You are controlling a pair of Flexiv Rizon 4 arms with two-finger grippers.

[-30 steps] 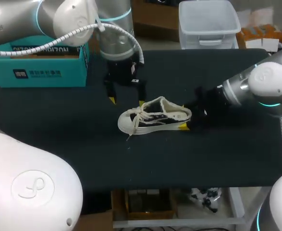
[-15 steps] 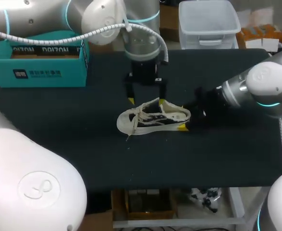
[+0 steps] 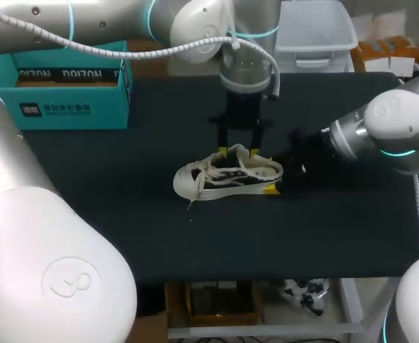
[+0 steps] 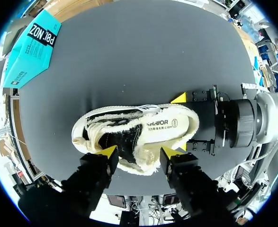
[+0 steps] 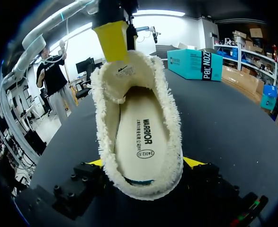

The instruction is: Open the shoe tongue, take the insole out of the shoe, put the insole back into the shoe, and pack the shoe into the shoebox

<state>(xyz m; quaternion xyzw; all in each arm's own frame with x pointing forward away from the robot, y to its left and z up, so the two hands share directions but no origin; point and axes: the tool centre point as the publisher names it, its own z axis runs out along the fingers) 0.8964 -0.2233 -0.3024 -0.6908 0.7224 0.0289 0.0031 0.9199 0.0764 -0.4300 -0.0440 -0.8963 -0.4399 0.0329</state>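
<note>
The white and black sneaker stands upright on its sole near the middle of the dark worktop, toe toward the robot's left and heel toward its right, with loose laces spilling over the front. The left arm comes in from the far left corner and reaches past the middle, its wrist turned straight down so that the left gripper hangs over the far edge of the sneaker's opening. Its two yellow-tipped fingers stand spread apart and grip nothing. In the left wrist view their tips sit just beside the fuzzy collar. The right arm stretches in low and nearly level from the right, and the right gripper is closed on the sneaker's heel, one yellow tip on each side of it. In the right wrist view the cream insole lies flat inside the sneaker, and one left fingertip stands at the raised tongue. The teal shoebox stands well apart at the worktop's far left corner.
</note>
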